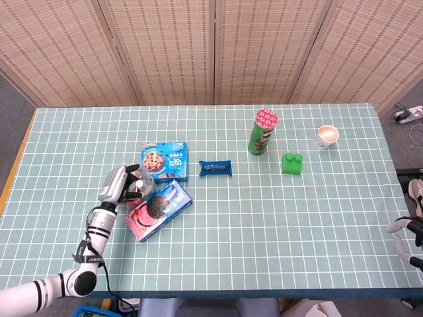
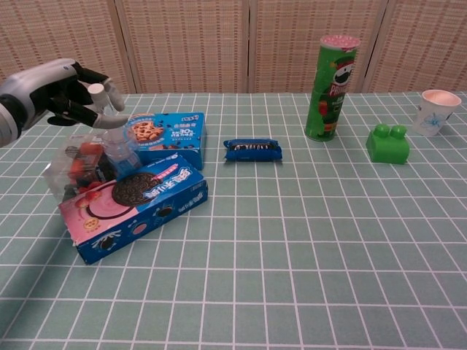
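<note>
My left hand (image 1: 123, 185) (image 2: 69, 89) is at the table's left side, fingers bent, just above a clear plastic pack (image 2: 86, 165) with red contents. Its fingers are closed around a clear bottle with a white cap. The pack lies against a pink-and-blue Oreo box (image 1: 158, 209) (image 2: 135, 204). A blue cookie box (image 1: 165, 162) (image 2: 165, 131) sits just behind them. My right hand (image 1: 408, 234) shows only partly, beyond the table's right edge, and how its fingers lie is unclear.
A small blue snack packet (image 1: 215, 168) (image 2: 252, 150) lies mid-table. Further right stand a green Pringles can (image 1: 263, 132) (image 2: 332, 87), a green block (image 1: 291, 163) (image 2: 388, 144) and a paper cup (image 1: 326, 137) (image 2: 438, 111). Folding screens close off the back.
</note>
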`<state>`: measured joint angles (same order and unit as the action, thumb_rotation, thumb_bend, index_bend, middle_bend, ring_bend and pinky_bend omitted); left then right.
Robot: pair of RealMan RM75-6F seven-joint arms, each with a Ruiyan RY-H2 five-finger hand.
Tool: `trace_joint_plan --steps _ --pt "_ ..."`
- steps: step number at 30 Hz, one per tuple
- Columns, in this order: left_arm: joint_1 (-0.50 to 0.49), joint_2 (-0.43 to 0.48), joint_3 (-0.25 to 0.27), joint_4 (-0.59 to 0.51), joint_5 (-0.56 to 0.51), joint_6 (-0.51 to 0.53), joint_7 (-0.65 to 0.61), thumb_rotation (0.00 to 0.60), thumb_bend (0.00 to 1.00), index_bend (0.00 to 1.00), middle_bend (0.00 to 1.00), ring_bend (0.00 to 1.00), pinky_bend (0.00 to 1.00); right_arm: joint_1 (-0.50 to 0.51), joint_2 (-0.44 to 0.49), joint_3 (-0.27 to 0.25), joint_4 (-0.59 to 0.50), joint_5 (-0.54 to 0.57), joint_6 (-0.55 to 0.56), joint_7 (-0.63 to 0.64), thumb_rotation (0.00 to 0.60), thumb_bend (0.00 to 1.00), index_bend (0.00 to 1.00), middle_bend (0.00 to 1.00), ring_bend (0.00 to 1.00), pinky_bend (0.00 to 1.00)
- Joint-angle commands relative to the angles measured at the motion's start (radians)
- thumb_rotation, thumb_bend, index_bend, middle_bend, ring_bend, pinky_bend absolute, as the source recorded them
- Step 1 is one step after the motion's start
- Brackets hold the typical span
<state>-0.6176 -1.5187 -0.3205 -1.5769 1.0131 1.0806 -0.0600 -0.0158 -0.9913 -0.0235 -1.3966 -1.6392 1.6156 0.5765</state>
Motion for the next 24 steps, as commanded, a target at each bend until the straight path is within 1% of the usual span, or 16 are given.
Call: trace_joint_plan --steps 1,4,7,15,20,24 --pt "-0.001 0.000 -0.001 0.003 -0.001 -0.005 -0.004 0.600 0.35 0.69 1.00 1.00 1.00 0.000 0.000 0.000 0.001 0.001 0.000 0.002 0.600 0.47 0.49 0.46 0.36 0.63" --pt "-0.002 0.001 -0.001 0.005 0.000 -0.013 -0.010 0.600 0.41 0.69 1.00 1.00 1.00 0.000 0.000 0.001 0.002 0.002 -0.001 0.005 0.600 0.47 0.49 0.45 0.36 0.63" --pt "-0.002 0.002 -0.001 0.008 0.000 -0.018 -0.014 0.600 0.45 0.69 1.00 1.00 1.00 0.001 0.000 0.001 0.003 0.003 -0.004 0.007 0.600 0.47 0.49 0.45 0.36 0.63" --pt "-0.002 0.001 0.001 0.012 0.007 -0.023 -0.020 0.600 0.47 0.70 1.00 1.00 1.00 0.000 0.000 0.002 0.006 0.004 -0.002 0.011 0.600 0.47 0.49 0.45 0.36 0.63" --pt "0.000 -0.001 0.001 0.007 0.025 -0.005 -0.018 0.600 0.47 0.72 1.00 1.00 1.00 0.000 0.000 0.002 0.006 0.003 0.000 0.012 0.600 0.47 0.49 0.45 0.36 0.63" --pt "0.001 -0.005 0.004 0.004 0.035 0.010 -0.003 0.600 0.52 0.73 1.00 1.00 1.00 0.000 -0.001 0.002 0.007 0.004 -0.001 0.012 0.600 0.47 0.49 0.46 0.36 0.63"
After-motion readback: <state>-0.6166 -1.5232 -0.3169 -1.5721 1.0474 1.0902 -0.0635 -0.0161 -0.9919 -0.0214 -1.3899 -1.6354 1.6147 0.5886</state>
